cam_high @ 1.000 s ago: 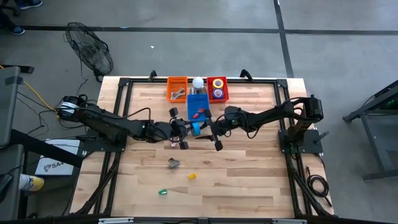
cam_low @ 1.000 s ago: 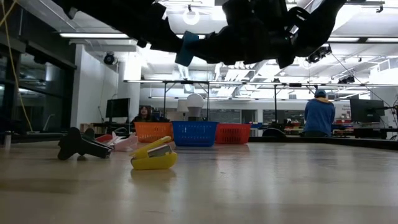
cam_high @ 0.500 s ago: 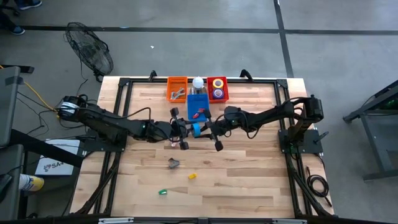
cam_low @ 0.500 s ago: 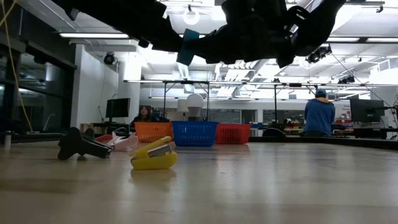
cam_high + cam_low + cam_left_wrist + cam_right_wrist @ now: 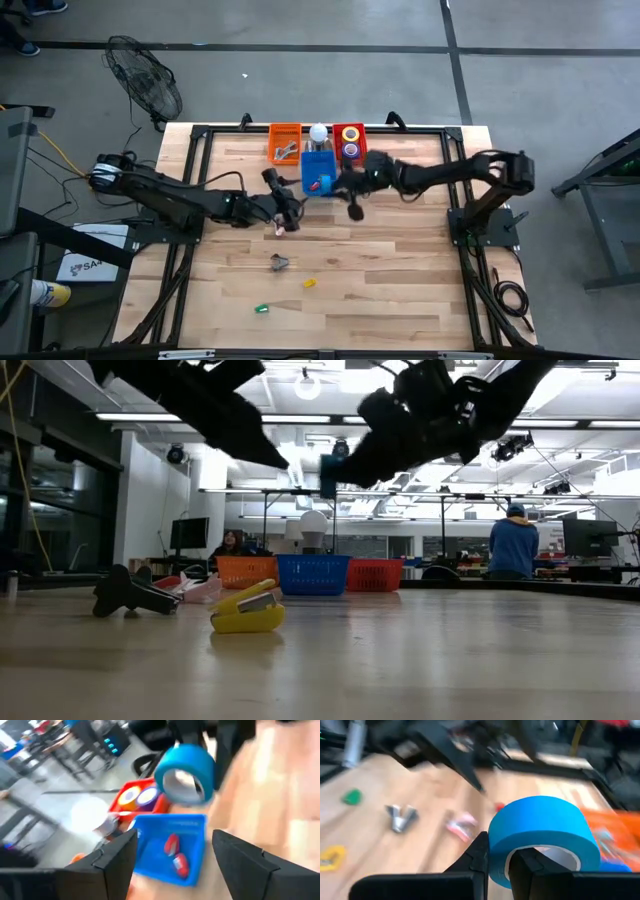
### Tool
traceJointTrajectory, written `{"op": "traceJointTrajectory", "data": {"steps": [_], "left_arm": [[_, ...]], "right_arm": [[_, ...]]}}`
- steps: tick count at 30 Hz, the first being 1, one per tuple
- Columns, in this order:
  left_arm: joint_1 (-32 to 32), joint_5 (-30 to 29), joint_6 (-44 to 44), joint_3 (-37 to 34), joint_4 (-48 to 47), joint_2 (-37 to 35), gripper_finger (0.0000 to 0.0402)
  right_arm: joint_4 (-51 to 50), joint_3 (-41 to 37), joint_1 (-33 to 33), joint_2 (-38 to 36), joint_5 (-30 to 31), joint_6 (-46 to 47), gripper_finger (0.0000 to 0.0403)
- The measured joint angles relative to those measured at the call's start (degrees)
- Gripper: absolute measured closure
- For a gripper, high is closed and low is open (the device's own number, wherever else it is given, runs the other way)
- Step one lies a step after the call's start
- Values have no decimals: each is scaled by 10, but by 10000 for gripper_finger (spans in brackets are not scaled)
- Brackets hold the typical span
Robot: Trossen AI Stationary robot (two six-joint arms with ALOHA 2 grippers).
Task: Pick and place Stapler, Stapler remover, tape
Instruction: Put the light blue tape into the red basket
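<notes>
1. The right gripper (image 5: 502,865) is clenched on a blue tape roll (image 5: 540,837), fingers pinching the roll's wall; it hangs above the worktop (image 5: 400,280) just beside the blue bin (image 5: 318,172).
2. The left gripper (image 5: 175,857) stands released, fingers spread with nothing between them, near the blue bin's other side.
3. The left wrist view shows the same blue roll held up ahead, with the red bin (image 5: 137,800) holding a yellow and a pale roll.
4. A yellow stapler (image 5: 247,610) and a dark stapler remover (image 5: 130,593) lie on the worktop.
5. An orange bin (image 5: 285,142) sits beside the blue one.
</notes>
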Motion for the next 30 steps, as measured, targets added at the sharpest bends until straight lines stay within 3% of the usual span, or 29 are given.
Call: {"op": "traceJointTrajectory", "data": {"steps": [5,10,15,23,30], "left_arm": [[0,-29,-11,0,-75,-32,148],[0,-36,-25,0,-134,-60,147],[0,-38,-54,0,-157,-79,147],[0,-33,-64,0,-198,-99,147],[0,-34,-136,1,-294,-129,147]], "right_arm": [[-93,0,-107,-31,-19,-1,370],[-95,0,-212,-31,-146,14,370],[-64,0,-283,-19,-212,14,370],[-17,31,-314,58,-275,50,370],[-158,165,-314,129,-275,24,370]]}}
